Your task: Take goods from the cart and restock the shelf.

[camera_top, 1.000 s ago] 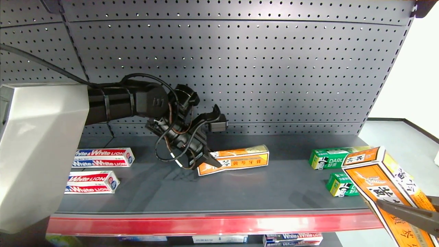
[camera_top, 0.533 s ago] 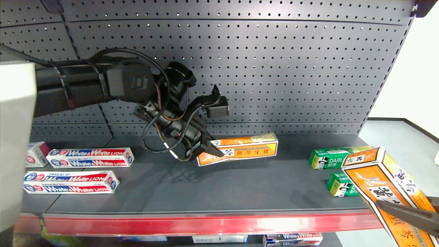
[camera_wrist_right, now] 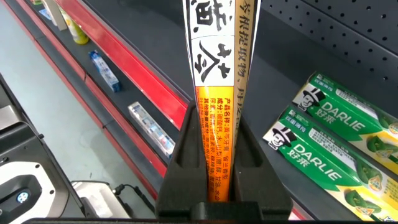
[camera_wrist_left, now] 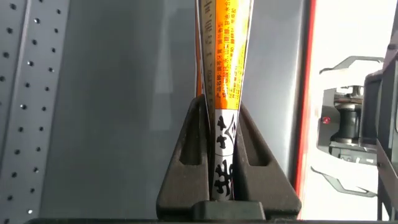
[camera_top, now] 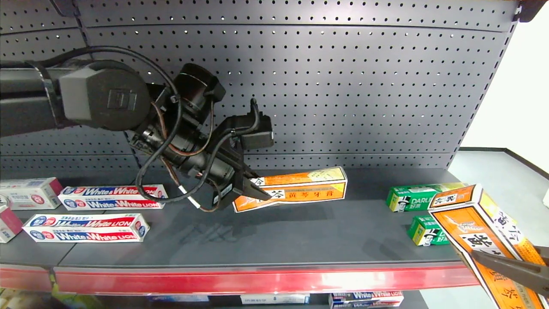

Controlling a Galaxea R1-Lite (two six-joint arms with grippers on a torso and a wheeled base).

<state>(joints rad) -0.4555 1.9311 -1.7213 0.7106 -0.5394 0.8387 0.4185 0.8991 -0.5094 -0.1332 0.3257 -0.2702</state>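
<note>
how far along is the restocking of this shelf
Done: red-and-white boxes at the left of the shelf and green boxes at its right already lie in place. In hand: the left end effector is shut on an orange box held over mid-shelf, and the right end effector grips a second orange box off the front right edge. Left: setting both down.

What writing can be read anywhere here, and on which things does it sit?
Brand print only, which I locate, not spell out:
Orange toothpaste box in the left pincer: black Chinese characters, legible.
Second orange toothpaste box in the right pincer: same characters, large.
White toothpaste boxes: blue and red Latin lettering, legible.
Green toothpaste boxes: white Latin lettering, legible.
Lower-shelf boxes: mostly too small.
No legible numbers or signs.
</note>
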